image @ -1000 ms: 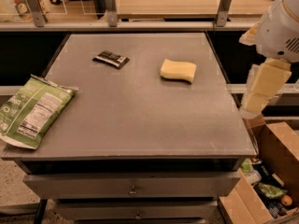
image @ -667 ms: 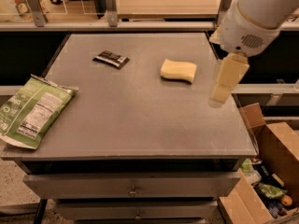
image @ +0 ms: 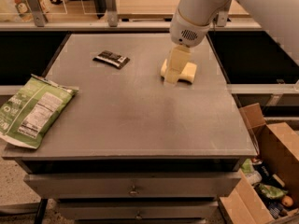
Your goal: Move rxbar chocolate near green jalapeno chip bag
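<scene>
The rxbar chocolate (image: 111, 59) is a small flat black bar with white lettering, lying at the far left-centre of the grey table (image: 140, 125). The green jalapeno chip bag (image: 32, 110) is large and light green with a white label panel; it lies at the table's front left and hangs over the left edge. My gripper (image: 172, 77) hangs from the white arm over the middle-right of the table, above the pale yellow sponge-like block (image: 186, 72). It is to the right of the bar and apart from it.
An open cardboard box (image: 268, 171) with mixed items stands on the floor at the right of the table. A counter with railing posts (image: 110, 6) runs behind the table. Drawers (image: 135, 188) sit below the tabletop.
My arm has swung left from beyond the table's right edge to over the middle-right, now above the yellow block. The bar, the bag and the block have not moved.
</scene>
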You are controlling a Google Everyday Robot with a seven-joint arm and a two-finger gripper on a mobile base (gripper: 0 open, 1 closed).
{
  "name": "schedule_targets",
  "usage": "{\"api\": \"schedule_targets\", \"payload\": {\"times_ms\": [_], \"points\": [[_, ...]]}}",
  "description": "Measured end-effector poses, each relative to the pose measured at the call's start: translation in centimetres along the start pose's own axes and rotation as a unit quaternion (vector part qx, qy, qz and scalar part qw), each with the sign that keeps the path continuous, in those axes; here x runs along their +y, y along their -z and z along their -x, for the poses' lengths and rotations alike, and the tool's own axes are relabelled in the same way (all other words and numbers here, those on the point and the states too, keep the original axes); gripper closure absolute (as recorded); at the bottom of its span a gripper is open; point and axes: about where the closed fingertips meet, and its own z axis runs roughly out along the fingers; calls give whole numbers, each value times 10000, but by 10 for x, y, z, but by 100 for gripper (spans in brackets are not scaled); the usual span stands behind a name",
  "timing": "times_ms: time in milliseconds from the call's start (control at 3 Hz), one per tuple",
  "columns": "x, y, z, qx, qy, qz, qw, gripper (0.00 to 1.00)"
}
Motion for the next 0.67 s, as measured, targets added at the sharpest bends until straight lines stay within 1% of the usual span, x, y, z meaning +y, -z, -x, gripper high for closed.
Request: {"api": "schedule_targets", "payload": {"times_ms": [333, 667], "points": [[-39, -32, 30, -285, -238, -148, 9992, 0], [-74, -67, 57, -543, -594, -406, 9959, 0]]}}
